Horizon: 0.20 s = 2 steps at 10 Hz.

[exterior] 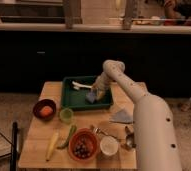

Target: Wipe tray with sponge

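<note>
1. Gripper position: the gripper (95, 93) is lowered inside the tray (69, 100), over the right-hand part of the tray floor. The arm (124, 82) reaches in from the right side of the view and bends down over the tray's right rim.

2. Gripper state: whether it is parted or clamped cannot be told. The sponge (91, 97) sits directly at the gripper's tip, which suggests it is being pressed or held there, but this is a judgement, not an observation.

3. Sponge location: the grey-blue sponge lies on the tray floor, right of centre, touching or just under the gripper. Its orientation cannot be resolved.

4. Tray location: the dark green tray rests on the far half of the wooden surface (36, 142). Its long axis runs left to right across the view.

5. Governing relation: most of the bare tray floor lies to the left of the gripper, along the tray's long axis. A wiping stroke would therefore need to travel leftward, with the sponge kept in contact with the floor.

6. Obstruction: a white utensil (79, 85) lies in the tray's far portion, left of the gripper. A leftward stroke along the far edge risks pushing it.

7. Non-task items: a grey cloth (122, 116) lies on the surface just right of the tray's near corner.
</note>
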{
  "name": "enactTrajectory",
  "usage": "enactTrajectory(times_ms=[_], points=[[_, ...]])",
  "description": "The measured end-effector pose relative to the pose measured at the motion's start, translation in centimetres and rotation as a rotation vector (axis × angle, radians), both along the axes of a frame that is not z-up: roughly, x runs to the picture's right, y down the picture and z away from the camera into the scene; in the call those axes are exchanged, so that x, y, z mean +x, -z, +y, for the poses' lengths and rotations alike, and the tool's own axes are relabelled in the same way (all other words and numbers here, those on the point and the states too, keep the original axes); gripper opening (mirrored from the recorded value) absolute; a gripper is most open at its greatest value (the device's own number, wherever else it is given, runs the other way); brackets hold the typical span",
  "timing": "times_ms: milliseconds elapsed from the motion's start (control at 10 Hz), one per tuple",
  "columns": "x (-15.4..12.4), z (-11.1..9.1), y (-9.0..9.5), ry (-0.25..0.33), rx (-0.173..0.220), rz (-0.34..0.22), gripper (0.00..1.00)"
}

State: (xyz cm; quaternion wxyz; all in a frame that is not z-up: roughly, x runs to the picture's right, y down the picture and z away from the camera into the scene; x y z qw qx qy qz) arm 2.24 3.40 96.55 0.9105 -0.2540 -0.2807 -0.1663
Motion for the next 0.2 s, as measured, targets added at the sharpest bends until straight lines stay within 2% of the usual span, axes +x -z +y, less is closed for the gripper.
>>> enactTrajectory(times_ms=[200], points=[[-0.67, -1.26, 0.93, -0.018, 0.024, -0.019, 0.0]])
